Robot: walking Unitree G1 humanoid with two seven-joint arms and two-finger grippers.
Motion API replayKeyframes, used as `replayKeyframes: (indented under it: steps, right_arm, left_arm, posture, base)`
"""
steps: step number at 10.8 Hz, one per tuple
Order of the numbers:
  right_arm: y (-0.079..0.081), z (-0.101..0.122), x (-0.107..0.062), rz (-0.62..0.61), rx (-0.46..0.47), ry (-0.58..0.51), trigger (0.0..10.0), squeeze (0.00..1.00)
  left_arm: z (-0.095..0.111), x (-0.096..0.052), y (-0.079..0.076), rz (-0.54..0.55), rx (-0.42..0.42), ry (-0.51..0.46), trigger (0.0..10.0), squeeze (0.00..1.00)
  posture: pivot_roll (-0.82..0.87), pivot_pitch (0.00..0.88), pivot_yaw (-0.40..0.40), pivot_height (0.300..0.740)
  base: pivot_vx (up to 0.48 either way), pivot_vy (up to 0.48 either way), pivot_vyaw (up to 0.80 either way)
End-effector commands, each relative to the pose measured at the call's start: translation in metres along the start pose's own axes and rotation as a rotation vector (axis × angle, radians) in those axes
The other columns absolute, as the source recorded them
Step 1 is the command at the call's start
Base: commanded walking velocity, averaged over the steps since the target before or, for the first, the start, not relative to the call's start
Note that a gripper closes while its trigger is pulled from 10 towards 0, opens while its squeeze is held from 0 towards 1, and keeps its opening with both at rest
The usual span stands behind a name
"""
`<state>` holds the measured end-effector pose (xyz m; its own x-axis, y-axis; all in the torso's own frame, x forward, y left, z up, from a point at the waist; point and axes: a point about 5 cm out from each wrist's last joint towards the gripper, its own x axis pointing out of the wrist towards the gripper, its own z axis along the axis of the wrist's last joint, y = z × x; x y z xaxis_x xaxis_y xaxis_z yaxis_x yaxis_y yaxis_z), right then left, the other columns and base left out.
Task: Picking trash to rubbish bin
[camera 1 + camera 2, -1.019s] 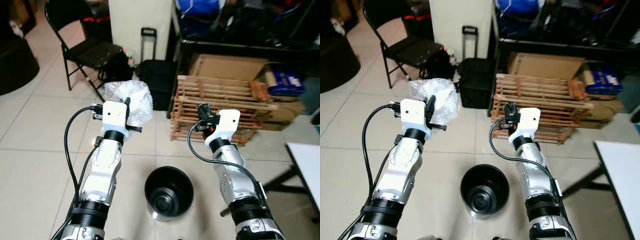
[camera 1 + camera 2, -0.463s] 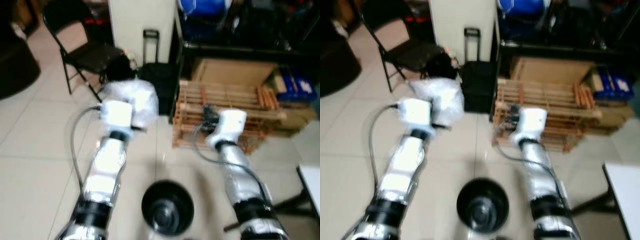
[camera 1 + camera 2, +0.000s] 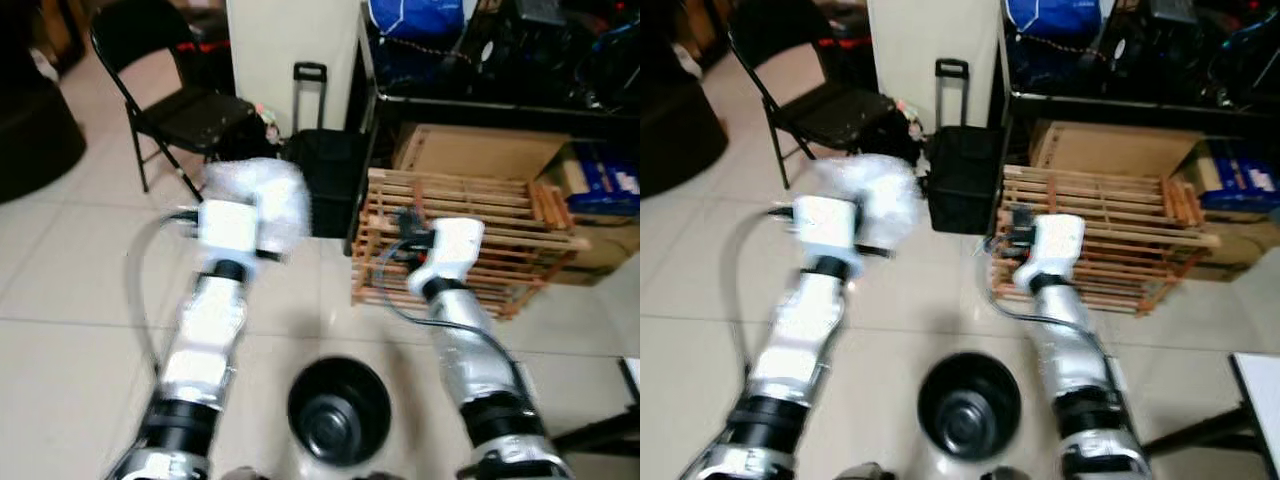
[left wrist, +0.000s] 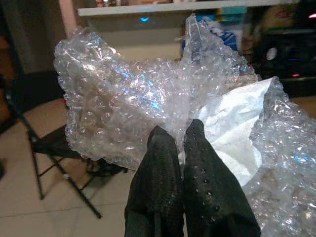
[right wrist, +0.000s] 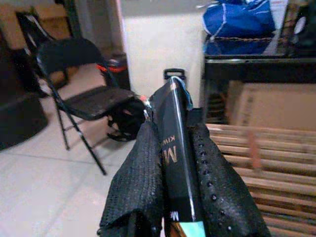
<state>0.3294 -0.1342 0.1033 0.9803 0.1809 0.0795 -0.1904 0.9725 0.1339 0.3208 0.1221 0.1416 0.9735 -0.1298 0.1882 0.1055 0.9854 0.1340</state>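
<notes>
Over pale floor tiles with the black rubbish bin (image 3: 338,410) standing below between our arms, we are pinching light, crushable bubble wrap (image 4: 148,103) in the left gripper (image 4: 177,140) and a thin, stiff, slippery packet (image 5: 177,148) edge-on in the right gripper (image 5: 173,148).

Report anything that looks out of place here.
Nothing is spilled or broken. Both grippers hold trash above the floor: left gripper clamps crumpled bubble wrap, right gripper a flat dark packet. The bin stands upright.
</notes>
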Motion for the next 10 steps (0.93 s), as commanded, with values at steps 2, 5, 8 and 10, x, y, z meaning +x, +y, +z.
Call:
replayKeyframes:
  steps: [2,5,8,10]
  right_arm:
    - [-0.009,-0.022,-0.008,-0.011,-0.057,0.106,10.0,0.0]
    - [-0.028,-0.065,-0.032,-0.044,-0.104,0.319,10.0,0.0]
    - [-0.035,-0.102,-0.057,-0.053,-0.148,0.547,10.0,0.0]
    - [-0.039,-0.123,-0.081,-0.076,-0.175,0.69,10.0,0.0]
  left_arm:
    - [-0.002,-0.001,0.002,-0.011,0.005,0.006,10.0,0.0]
    - [-0.002,-0.002,0.003,-0.014,0.006,0.013,10.0,0.0]
    - [-0.002,-0.001,0.002,-0.02,0.009,0.015,10.0,0.0]
    - [-0.001,-0.001,0.001,-0.02,0.01,0.014,10.0,0.0]
  posture:
    - [0.04,0.071,-0.061,0.74]
    - [0.04,0.077,-0.063,0.74]
    - [0.04,0.08,-0.065,0.74]
    - [0.05,0.082,-0.071,0.74]
  base:
    - [0.0,0.0,0.0]
    - [0.0,0.0,0.0]
    - [0.0,0.0,0.0]
    - [0.0,0.0,0.0]
